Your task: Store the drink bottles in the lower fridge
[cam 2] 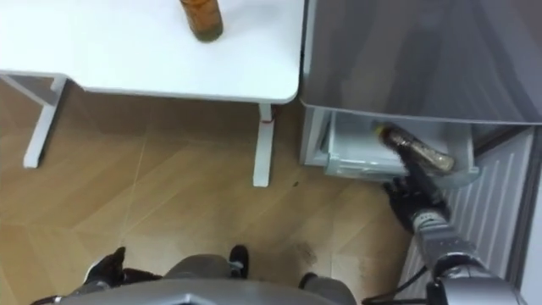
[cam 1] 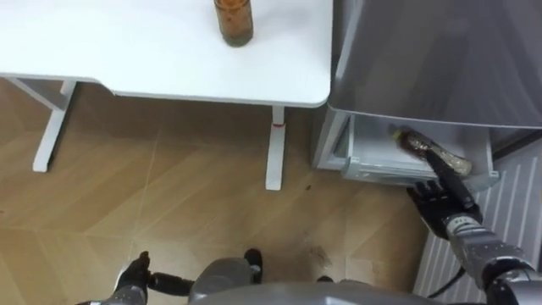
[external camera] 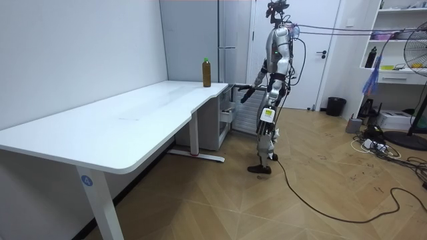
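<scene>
Reaching with right hand [cam 1: 439, 203] to a brown bottle [cam 1: 423, 148] lying in the open lower fridge drawer [cam 1: 364, 158], mid right; hand open, not gripping. Second bottle [cam 1: 234, 21] upright on white table [cam 1: 127, 51], top centre. Left hand [cam 1: 133, 278] lower left, open.

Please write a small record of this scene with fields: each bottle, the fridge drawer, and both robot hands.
first bottle: upright on the white table
second bottle: slanted over the open drawer
drawer: pulled out at the bottom of the fridge
right robot hand: at the second bottle's near end, open, not gripping
left robot hand: low, beside the robot's body
</scene>
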`<state>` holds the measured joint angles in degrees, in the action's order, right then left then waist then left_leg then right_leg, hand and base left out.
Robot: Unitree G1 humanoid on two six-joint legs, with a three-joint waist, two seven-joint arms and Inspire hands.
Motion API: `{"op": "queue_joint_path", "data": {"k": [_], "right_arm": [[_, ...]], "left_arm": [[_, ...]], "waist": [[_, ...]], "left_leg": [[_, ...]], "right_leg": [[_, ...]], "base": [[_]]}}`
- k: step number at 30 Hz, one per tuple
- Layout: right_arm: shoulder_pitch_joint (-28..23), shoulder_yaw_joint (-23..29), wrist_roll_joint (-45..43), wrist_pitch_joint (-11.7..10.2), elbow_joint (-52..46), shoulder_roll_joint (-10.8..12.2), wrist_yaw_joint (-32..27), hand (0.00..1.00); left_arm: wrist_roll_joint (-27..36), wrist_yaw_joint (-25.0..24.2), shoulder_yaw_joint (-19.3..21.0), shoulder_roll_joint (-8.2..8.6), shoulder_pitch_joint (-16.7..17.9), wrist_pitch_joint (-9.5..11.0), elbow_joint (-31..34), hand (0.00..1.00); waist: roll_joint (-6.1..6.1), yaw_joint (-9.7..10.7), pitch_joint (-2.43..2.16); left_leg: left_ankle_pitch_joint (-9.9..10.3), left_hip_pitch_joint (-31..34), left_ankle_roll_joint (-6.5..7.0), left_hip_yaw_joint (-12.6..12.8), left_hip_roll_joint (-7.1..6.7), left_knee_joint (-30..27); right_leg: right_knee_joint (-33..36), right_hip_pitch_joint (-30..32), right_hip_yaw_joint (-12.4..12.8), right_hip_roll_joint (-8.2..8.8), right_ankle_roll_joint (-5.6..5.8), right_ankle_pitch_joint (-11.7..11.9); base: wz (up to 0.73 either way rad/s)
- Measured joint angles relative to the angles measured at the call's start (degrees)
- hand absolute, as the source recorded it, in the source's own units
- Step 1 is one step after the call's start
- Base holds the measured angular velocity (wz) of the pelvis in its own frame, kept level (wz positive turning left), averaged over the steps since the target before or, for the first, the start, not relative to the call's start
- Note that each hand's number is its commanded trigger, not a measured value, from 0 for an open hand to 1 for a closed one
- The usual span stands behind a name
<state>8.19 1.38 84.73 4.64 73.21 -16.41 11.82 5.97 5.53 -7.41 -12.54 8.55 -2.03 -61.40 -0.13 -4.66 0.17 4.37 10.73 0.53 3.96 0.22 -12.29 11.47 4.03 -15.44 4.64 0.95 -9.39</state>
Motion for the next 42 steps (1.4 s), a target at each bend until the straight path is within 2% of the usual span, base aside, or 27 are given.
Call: {"op": "queue_joint_path", "data": {"k": [2, 4, 7, 14, 15, 17, 18, 19, 20, 22, 30, 38, 42], "right_arm": [[-2.7, -0.1, -0.9, -0.4, -2.2, 0.6, 0.2, 0.00], [-7.2, -0.1, -2.1, -1.2, -6.5, 1.9, 1.0, 0.00], [-9.6, -0.1, -4.0, -1.5, -6.6, 3.2, 1.6, 0.00], [-11.4, -0.4, -9.7, -1.6, -4.2, 3.4, 4.0, 0.00], [-11.5, -0.8, -11.8, -1.5, -3.6, 3.6, 3.9, 0.00], [-11.5, -0.9, -17.1, -1.4, -2.4, 3.8, 3.7, 0.00], [-11.6, -1.8, -20.1, -1.4, -1.9, 3.8, 3.2, 0.00], [-11.7, -2.6, -23.6, -1.3, -1.8, 3.8, 2.5, 0.00], [-11.7, -2.8, -25.6, -1.3, -1.8, 3.8, 2.2, 0.00], [-11.7, -3.6, -32.9, -1.1, -1.1, 4.0, 1.2, 0.00], [-11.9, -4.7, -47.0, -1.1, 1.2, 5.1, -1.3, 0.00], [-12.9, -5.8, -48.8, -0.8, 2.9, 5.4, -3.2, 0.00], [-12.7, -5.6, -50.1, -0.8, 3.5, 5.4, -3.2, 0.00]], "left_arm": [[-1.1, 0.2, 0.6, -0.06, 1.2, 0.1, 0.3, 0.00], [-2.2, 0.6, 1.0, -0.03, 3.0, 0.2, 1.5, 0.00], [-3.5, 1.3, 2.9, 0.67, 5.6, 0.4, 4.2, 0.00], [-4.8, 1.8, 3.4, 1.26, 5.4, 1.0, 4.1, 0.00], [-4.8, 1.8, 3.4, 1.27, 5.3, 1.0, 4.1, 0.00], [-4.4, 1.8, 3.9, 1.26, 5.2, 1.0, 4.1, 0.02], [-4.4, 1.8, 4.1, 1.25, 5.1, 1.0, 4.1, 0.40], [-4.4, 1.9, 4.3, 1.25, 5.0, 1.0, 4.2, 0.48], [-4.4, 1.9, 4.3, 1.25, 4.8, 1.0, 4.2, 0.44], [-4.5, 2.5, 4.5, 1.42, 4.4, 1.0, 4.2, 0.00], [-5.5, 4.0, 6.3, 2.98, 4.3, 1.1, 3.9, 0.00], [-0.5, 3.9, 6.8, 3.13, 3.3, 0.6, 1.5, 0.00], [2.0, 3.9, 9.5, 3.27, 3.3, 0.6, 1.6, 0.00]], "waist": [[-0.09, -0.1, 0.00], [-0.32, 0.9, 0.22], [-0.63, 1.6, 0.20], [-0.90, 2.4, 0.36], [-1.48, 2.9, 0.59], [-1.43, 3.2, 0.55], [-1.63, 3.2, 0.55], [-1.59, 3.2, 0.50], [-1.72, 3.3, 0.55], [-1.84, 3.5, 0.51], [-1.93, 4.2, 0.48], [-1.71, 4.3, 0.43], [-1.48, 4.3, 0.42]], "left_leg": [[0.0, -0.6, -0.03, 0.5, 0.02, 0.7], [0.4, -2.1, -0.12, 0.7, -0.12, 1.2], [1.4, -3.7, -0.29, 0.8, -0.12, 1.1], [2.5, -6.2, -0.53, 1.4, 0.01, 1.1], [2.6, -6.7, -0.56, 1.2, -0.08, 1.1], [3.0, -7.1, -0.61, 1.2, -0.04, 0.9], [3.1, -7.1, -0.59, 1.1, -0.07, 0.8], [3.1, -7.1, -0.60, 1.1, -0.07, 0.8], [3.1, -7.1, -0.59, 1.1, -0.08, 0.8], [3.2, -7.4, -0.56, 1.1, -0.12, 0.8], [3.5, -8.5, -0.57, 1.4, -0.12, 1.0], [3.6, -9.4, -0.62, 1.5, -0.05, 0.9], [3.6, -9.4, -0.62, 1.4, -0.04, 0.7]], "right_leg": [[-0.4, -0.3, 0.3, -0.01, 0.00, 0.0], [-1.2, -2.1, 0.3, 0.03, 0.23, -0.3], [-2.3, -3.9, 0.8, -0.16, 0.36, -0.4], [-3.1, -6.6, 1.6, -0.36, 0.40, -0.5], [-3.7, -7.4, 1.3, -0.38, 0.44, -0.6], [-3.8, -8.0, 1.3, -0.44, 0.51, -0.8], [-3.8, -8.1, 1.3, -0.43, 0.55, -0.9], [-3.8, -8.1, 1.4, -0.43, 0.56, -0.9], [-3.8, -8.1, 1.4, -0.43, 0.56, -0.9], [-3.8, -8.5, 1.3, -0.40, 0.59, -0.9], [-3.9, -9.4, 1.9, -0.41, 0.70, -1.0], [-3.8, -10.0, 2.8, -0.59, 0.66, -1.1], [-3.8, -10.1, 3.1, -0.63, 0.65, -1.1]], "base": [[-0.10], [0.00], [-0.06], [-0.07], [0.06], [0.02], [0.00], [0.00], [0.00], [0.00], [-0.02], [-0.02], [0.00]]}}
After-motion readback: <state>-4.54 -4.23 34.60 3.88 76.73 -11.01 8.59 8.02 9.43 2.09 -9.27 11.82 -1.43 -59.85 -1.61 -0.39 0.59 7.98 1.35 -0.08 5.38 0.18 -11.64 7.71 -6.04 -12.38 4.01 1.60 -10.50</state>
